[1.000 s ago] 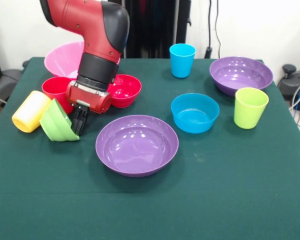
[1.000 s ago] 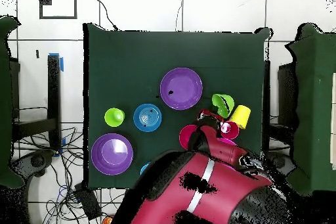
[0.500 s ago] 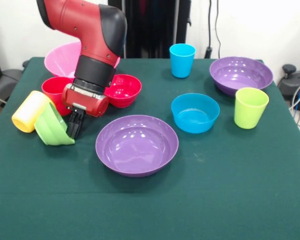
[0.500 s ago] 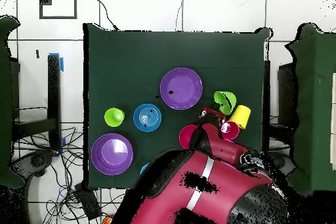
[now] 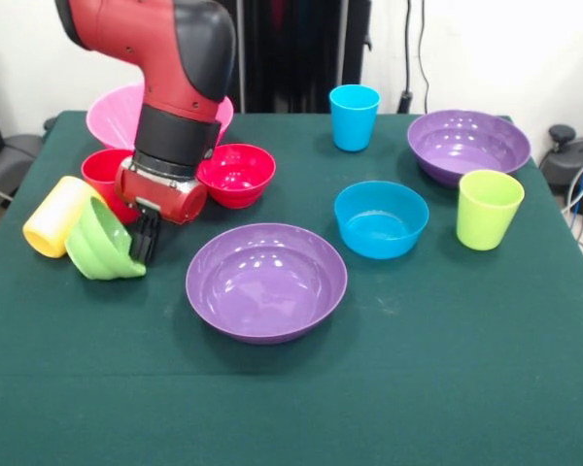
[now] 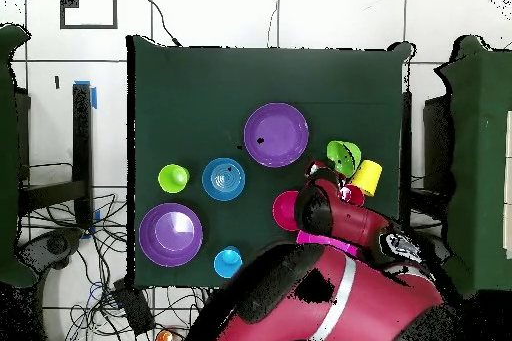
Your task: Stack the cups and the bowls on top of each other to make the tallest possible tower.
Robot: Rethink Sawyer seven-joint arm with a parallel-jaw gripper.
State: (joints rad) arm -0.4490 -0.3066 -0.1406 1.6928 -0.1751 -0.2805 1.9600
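My gripper is at the left of the table, its dark fingers closed on the rim of the small green bowl. The bowl is tilted on its side and leans against the yellow cup, which lies on its side. Behind them stand the red cup, the small red bowl and the pink bowl, partly hidden by the arm. One purple bowl sits at the centre front. In the overhead view the green bowl lies next to the yellow cup. No cups or bowls are stacked.
The blue bowl, lime green cup, second purple bowl and blue cup stand on the right half of the green table. The arm covers the table's near-base corner in the overhead view.
The gripper and the green bowl have barely moved beside the yellow cup. The bowl is still tipped and still rests against the cup. The arm has swung left, uncovering the blue cup in the overhead view.
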